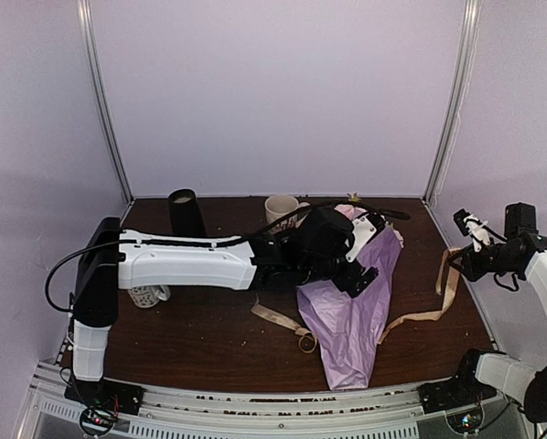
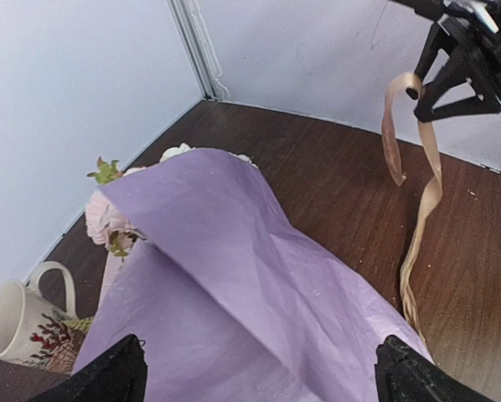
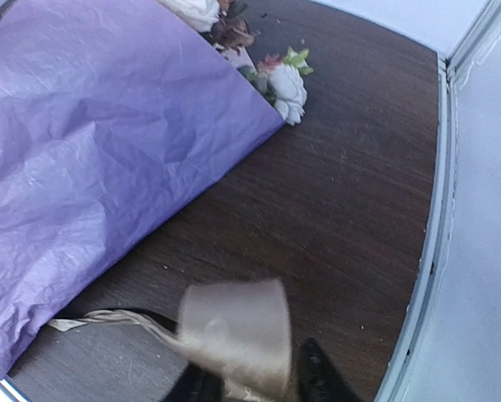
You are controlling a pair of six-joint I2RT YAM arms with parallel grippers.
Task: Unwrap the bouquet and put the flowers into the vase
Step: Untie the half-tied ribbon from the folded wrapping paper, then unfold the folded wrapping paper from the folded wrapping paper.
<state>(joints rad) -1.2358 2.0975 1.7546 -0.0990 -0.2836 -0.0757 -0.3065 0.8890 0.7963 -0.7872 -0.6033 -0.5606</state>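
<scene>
Dark brown wood-grain table (image 1: 209, 338) spans booth, surface lightly scuffed and speckled. Back wall (image 1: 283, 91) plain pale lilac-white panel. Left wall (image 1: 36, 137) and right wall (image 1: 520, 110) same flat finish, splaying outward toward near side. Slim metal left post (image 1: 104, 101) and right post (image 1: 455, 101) rise from table's far corners. Slotted aluminium rail (image 1: 255, 402) runs along near edge. Light even and diffuse, shadows soft.

Bouquet (image 1: 347, 315) lying flat mid-table: crinkled lilac paper cone, narrow end toward near edge. Flowers (image 3: 288, 84), white and pink, protruding at far end. Tan ribbon (image 1: 420, 316) untied, trailing right, one end raised. Vase (image 1: 187, 212), black cylinder, upright, far left.
</scene>
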